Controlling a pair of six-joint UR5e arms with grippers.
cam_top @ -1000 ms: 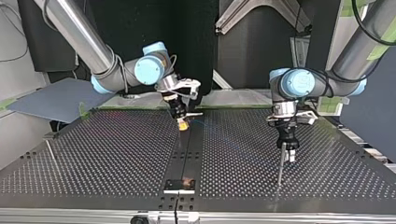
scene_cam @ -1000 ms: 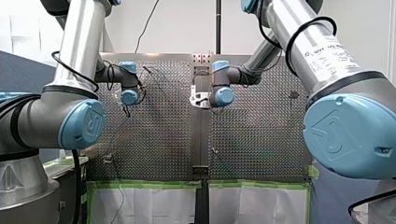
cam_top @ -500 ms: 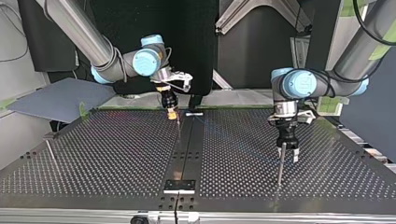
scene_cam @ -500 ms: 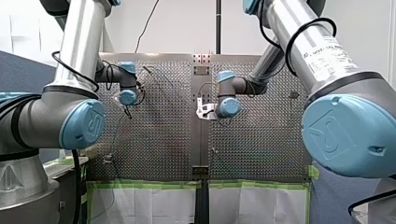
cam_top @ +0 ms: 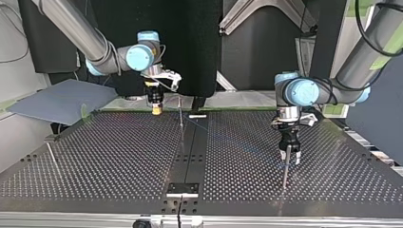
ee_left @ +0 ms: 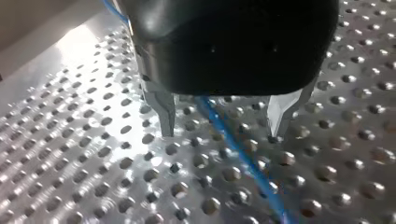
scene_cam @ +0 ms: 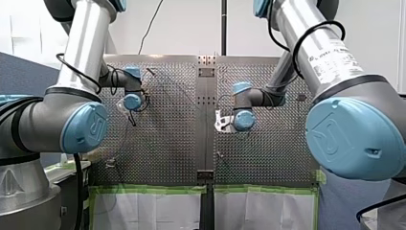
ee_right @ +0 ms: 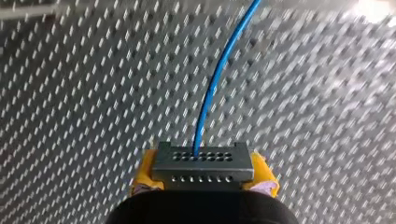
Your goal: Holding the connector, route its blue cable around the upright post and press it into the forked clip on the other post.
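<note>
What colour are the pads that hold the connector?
The pads are yellow, clearest in the right wrist view, either side of the grey connector.

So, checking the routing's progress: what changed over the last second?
My right gripper, shut on the connector, carried it toward the top view's left, now beyond the middle post. My left gripper stayed at the other post, open around the cable.

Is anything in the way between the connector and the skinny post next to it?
Nothing I can see. My right gripper is shut on the connector. In the top view, only perforated table shows between it and the upright post. The blue cable leads away from the connector over the holes.
</note>
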